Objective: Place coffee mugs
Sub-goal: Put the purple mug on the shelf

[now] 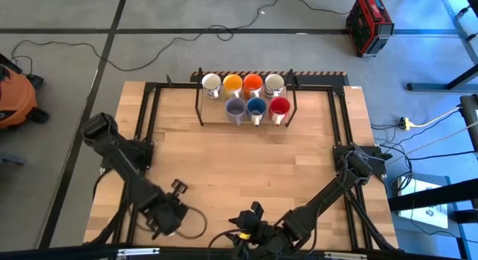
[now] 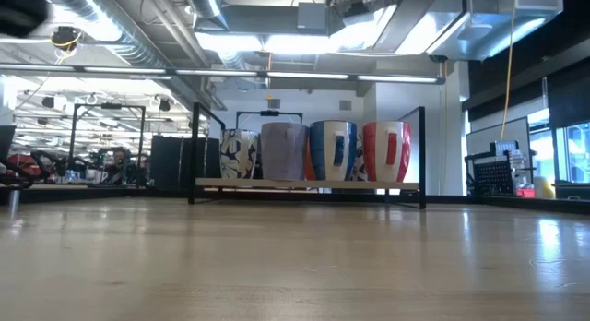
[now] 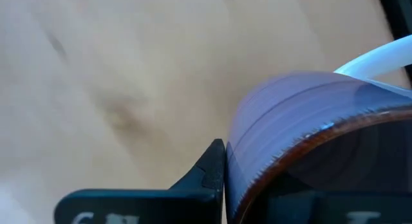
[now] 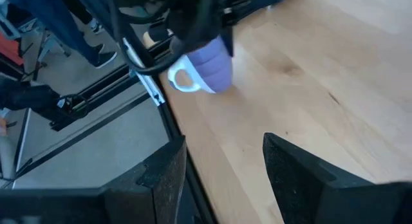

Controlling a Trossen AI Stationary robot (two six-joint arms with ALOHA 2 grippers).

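High view: seven coffee mugs stand in a black wire rack (image 1: 200, 103) at the far middle of the worktop (image 1: 246, 163), with a back row of cream mug (image 1: 211, 83), yellow-orange mug (image 1: 233, 84), orange-red mug (image 1: 252, 84) and white mug (image 1: 274, 83), and a front row of pale purple mug (image 1: 235, 107), blue mug (image 1: 256, 107) and red mug (image 1: 279, 106). The second pale purple mug (image 4: 209, 66) hangs above the near left worktop edge, clamped in the left gripper (image 1: 166, 215), one finger (image 3: 206, 169) against its wall. The right gripper (image 4: 222, 169) waits at the near edge, jaws parted and holding nothing.

Eight mugs (image 1: 257, 107), one rack (image 1: 199, 103)
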